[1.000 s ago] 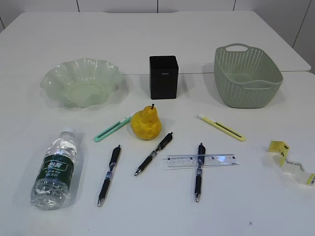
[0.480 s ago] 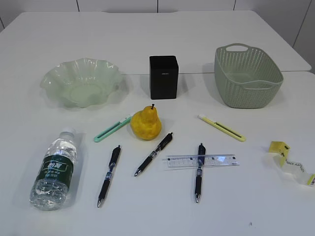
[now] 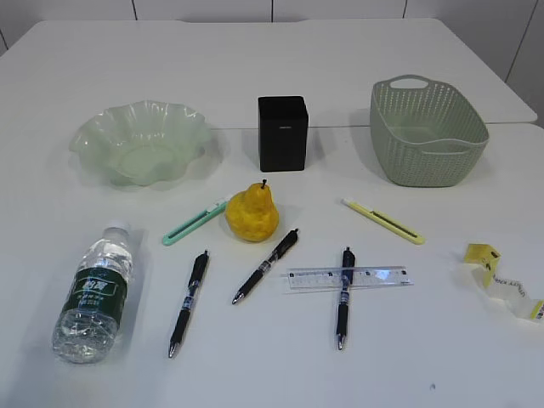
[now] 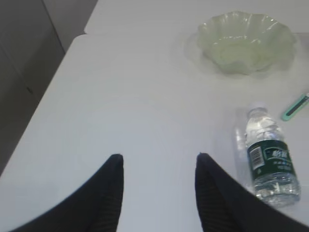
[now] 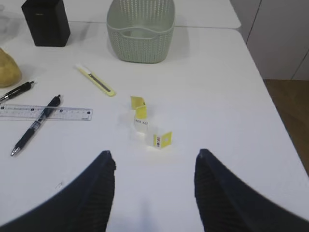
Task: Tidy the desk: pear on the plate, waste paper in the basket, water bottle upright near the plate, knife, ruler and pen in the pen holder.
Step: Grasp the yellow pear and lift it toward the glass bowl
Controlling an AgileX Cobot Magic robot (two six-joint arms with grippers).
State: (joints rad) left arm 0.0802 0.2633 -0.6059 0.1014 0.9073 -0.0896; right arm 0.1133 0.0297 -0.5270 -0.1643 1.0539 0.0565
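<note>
Both grippers are hanging over the desk (image 3: pixel 280 59) with their jaws apart and nothing between them. One is the left gripper (image 4: pixel 159 164), above a bare patch near the desk's left edge. Its two dark fingers (image 4: pixel 108 193) are not touching anything. Another is the right gripper (image 5: pixel 154 162), also holding nothing, just short of the waste paper (image 5: pixel 145 121), a crumpled yellow and white strip.

Lying in the middle of the desk is the pear (image 3: pixel 252 212), yellow-orange with its stem pointing up. It is not on the plate (image 3: pixel 140 140), which is sitting empty at the back left. A mint green knife (image 3: pixel 194 223) is lying just beside the pear on its left.

Behind the pear, the black pen holder (image 3: pixel 283 133) is standing upright. The basket (image 3: pixel 427 132) is sitting at the back right, well apart from the waste paper.

On its side at the front left, the water bottle (image 3: pixel 95 293) is lying with its white cap pointing toward the plate.

Three black pens are lying in front of the pear: left pen (image 3: pixel 188 303), middle pen (image 3: pixel 266 266) and right pen (image 3: pixel 342 297). Crossing the right pen is the clear ruler (image 3: pixel 348 278). A yellow knife (image 3: pixel 382 221) is lying between the ruler and the basket.
</note>
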